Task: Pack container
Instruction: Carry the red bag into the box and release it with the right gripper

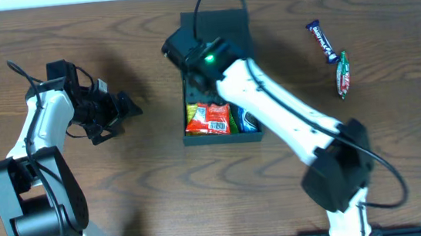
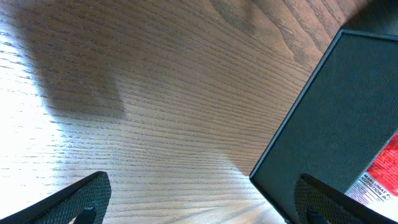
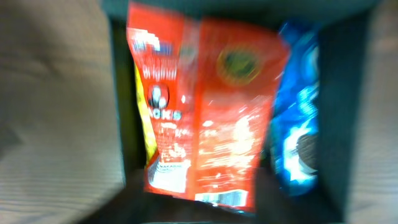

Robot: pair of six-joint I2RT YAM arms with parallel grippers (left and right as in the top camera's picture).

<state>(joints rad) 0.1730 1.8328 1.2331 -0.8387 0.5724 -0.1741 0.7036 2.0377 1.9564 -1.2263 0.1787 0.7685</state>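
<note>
The container (image 1: 249,137) is a dark square box at the table's middle, with its flap lid (image 1: 220,20) open at the back. Inside lie a red snack packet (image 1: 207,120) and a blue cookie packet (image 1: 243,120). The right wrist view is blurred and shows the red packet (image 3: 205,112), the blue packet (image 3: 301,130), a yellow packet (image 3: 142,118) and the box wall (image 3: 341,93). My right gripper (image 1: 182,51) hovers over the box's back left part; its jaws are dark blurs. My left gripper (image 1: 127,104) is open and empty left of the box (image 2: 329,118), low over the wood.
A blue candy bar (image 1: 321,41) and a green and red packet (image 1: 343,74) lie on the table to the right of the box. The right arm stretches across the box from the front right.
</note>
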